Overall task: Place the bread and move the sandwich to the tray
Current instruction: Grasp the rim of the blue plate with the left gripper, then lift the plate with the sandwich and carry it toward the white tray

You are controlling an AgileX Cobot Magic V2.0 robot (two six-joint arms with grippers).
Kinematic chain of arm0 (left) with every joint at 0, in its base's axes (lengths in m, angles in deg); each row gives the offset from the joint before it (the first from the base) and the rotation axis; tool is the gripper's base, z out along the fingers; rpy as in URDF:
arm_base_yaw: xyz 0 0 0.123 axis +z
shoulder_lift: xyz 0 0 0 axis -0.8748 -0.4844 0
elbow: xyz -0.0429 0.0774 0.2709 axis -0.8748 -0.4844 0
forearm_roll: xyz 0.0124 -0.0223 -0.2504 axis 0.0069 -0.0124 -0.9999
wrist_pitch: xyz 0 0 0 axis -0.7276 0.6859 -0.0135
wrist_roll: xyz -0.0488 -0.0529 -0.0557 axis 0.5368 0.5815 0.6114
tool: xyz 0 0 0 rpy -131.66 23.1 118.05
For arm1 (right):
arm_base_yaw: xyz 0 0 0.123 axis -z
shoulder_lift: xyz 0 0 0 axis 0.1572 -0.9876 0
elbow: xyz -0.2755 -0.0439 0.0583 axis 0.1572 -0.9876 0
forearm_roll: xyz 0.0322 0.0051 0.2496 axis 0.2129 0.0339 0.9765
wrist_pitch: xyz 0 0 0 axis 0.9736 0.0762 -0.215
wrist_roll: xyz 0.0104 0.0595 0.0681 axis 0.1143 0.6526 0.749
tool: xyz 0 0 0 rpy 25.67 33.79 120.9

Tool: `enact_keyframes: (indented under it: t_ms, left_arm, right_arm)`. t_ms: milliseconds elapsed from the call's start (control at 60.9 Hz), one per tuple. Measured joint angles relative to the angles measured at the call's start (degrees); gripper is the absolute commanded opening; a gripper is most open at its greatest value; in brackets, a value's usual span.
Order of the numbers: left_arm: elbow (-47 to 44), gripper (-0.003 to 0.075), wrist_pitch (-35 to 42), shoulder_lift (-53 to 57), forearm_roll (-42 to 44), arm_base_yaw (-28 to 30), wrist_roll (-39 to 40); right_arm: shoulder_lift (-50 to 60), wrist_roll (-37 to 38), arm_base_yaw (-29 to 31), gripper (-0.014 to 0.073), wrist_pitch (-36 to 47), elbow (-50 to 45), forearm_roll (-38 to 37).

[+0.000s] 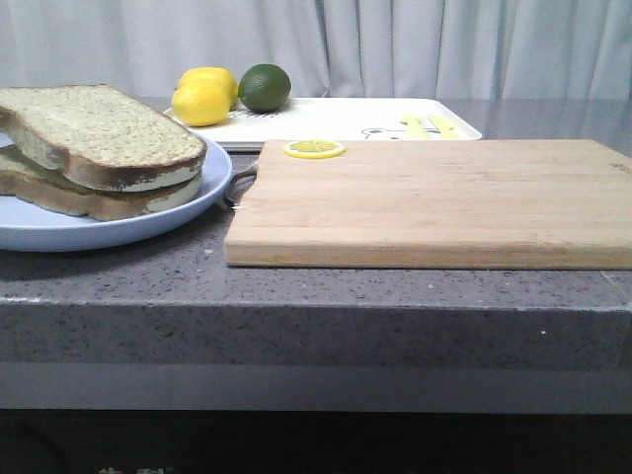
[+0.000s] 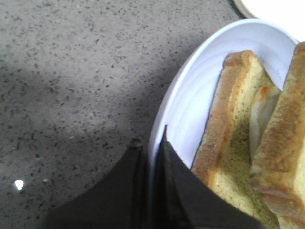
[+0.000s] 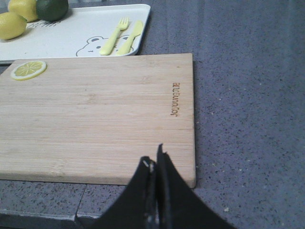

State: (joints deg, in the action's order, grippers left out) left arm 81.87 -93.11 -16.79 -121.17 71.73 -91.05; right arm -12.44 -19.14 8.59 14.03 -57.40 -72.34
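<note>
The sandwich (image 1: 94,148) lies on a round pale-blue plate (image 1: 148,212) at the left of the counter. Its top is the bread (image 1: 99,128), a greenish-tan slice with brown crust. White egg (image 2: 262,112) shows between the slices. My left gripper (image 2: 151,143) is shut on the plate's rim (image 2: 190,95), one finger under it and one over. The white tray (image 1: 336,118) sits at the back behind the wooden board. My right gripper (image 3: 153,155) is shut on nothing, over the board's near right corner. Neither gripper shows in the front view.
A large wooden board (image 1: 434,202) fills the middle and right, with a lemon slice (image 1: 314,148) at its far left corner. On the tray's left end sit two lemons (image 1: 202,99) and a lime (image 1: 265,87); a yellow fork and knife (image 3: 119,36) lie at its right.
</note>
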Motion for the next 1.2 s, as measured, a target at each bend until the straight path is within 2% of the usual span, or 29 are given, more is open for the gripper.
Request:
enact_keyframes:
  t_ms: [476,920,1199]
  left_arm:
    - [2.0,-0.002,-1.4,0.0,-3.6,0.0,-2.7]
    - [14.5,-0.002,-5.5,-3.9,-4.4,-0.6,-2.7]
    - [25.9,-0.002,-5.6,-14.7,-4.4,-6.7,-2.7]
  right_arm:
    - [0.0,0.0,0.0,-0.0059,0.0,0.0,0.0]
    - [0.0,0.0,0.0,-0.0059,-0.1,0.0,0.0]
    - [0.0,0.0,0.0,-0.0059,-0.1,0.0,0.0]
